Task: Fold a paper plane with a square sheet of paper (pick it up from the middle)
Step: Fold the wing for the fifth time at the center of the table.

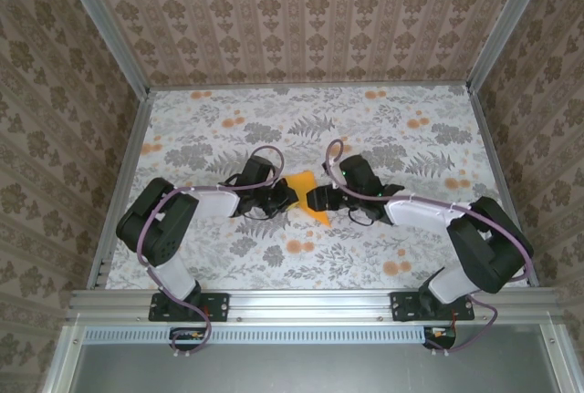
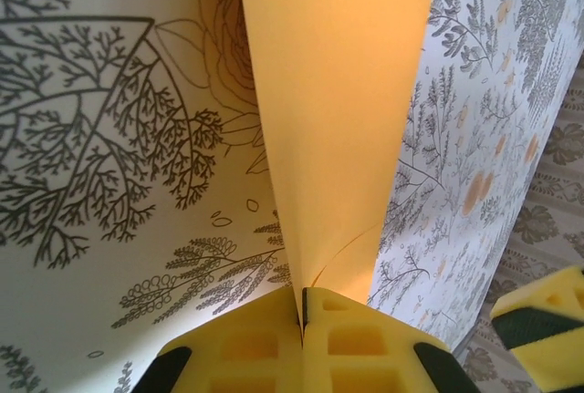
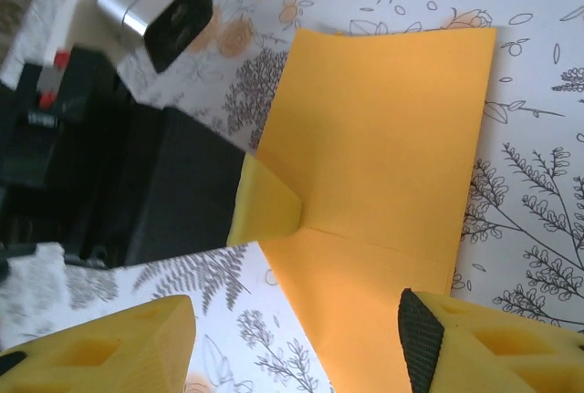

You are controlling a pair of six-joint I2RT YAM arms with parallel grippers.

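The square sheet of paper is bright orange-yellow and sits at the middle of the floral table, folded double with a crease across it. My left gripper is shut on the sheet's left edge; in the left wrist view its yellow fingers pinch the paper, which stands up from them. My right gripper is open just right of the sheet, its fingers straddling the paper's near corner without touching it. The left gripper's yellow fingertip shows against the sheet in the right wrist view.
The table wears a grey-leaf floral cloth with small orange flower prints. Aluminium frame rails and patterned walls close it in on three sides. The left arm's black body is close to the right gripper.
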